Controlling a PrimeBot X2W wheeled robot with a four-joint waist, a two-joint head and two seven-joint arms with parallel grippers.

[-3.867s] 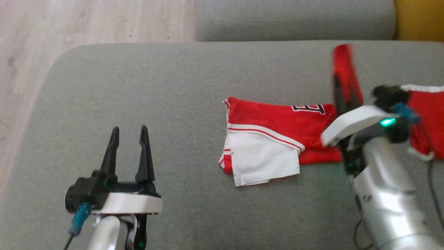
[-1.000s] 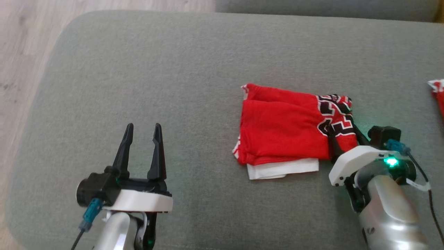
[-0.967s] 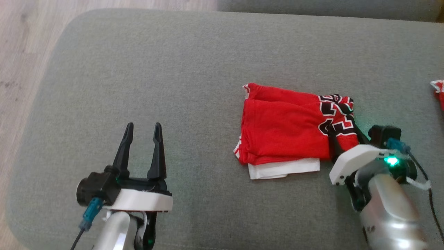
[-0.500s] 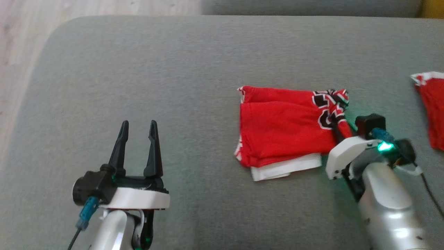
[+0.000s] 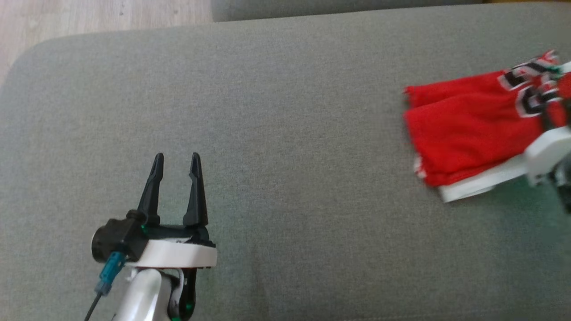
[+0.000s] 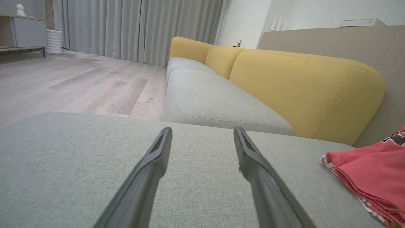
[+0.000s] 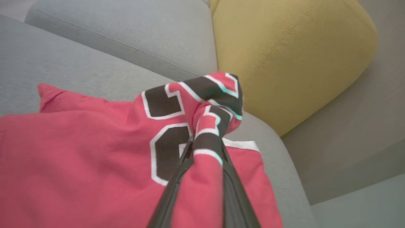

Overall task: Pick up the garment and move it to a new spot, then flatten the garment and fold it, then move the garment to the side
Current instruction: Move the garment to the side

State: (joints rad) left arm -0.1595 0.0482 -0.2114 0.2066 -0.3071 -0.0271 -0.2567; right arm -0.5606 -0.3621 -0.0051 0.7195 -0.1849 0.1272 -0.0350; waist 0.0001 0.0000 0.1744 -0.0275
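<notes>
**Moving the folded garment (image 5: 468, 133) aside**

Head view: the garment lies folded at the far right of the grey cushion (image 5: 267, 111). The left gripper (image 5: 176, 160) is well apart from it, fingers wide and empty.

Left wrist view: those wide fingers are over the cushion, and the garment is at the right edge.

Right wrist view: the right gripper (image 7: 206, 152) pinches the printed corner, fingers narrow.

This is probably the last step. The next move calls for a gentle release, so that the fold is not pulled open.

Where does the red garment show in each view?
Head view: red garment at the right edge.
Left wrist view: garment in the lower right corner.
Right wrist view: lower left and centre, pinched in the right gripper.
Shared landmark: the grey seat cushion under it.
</notes>
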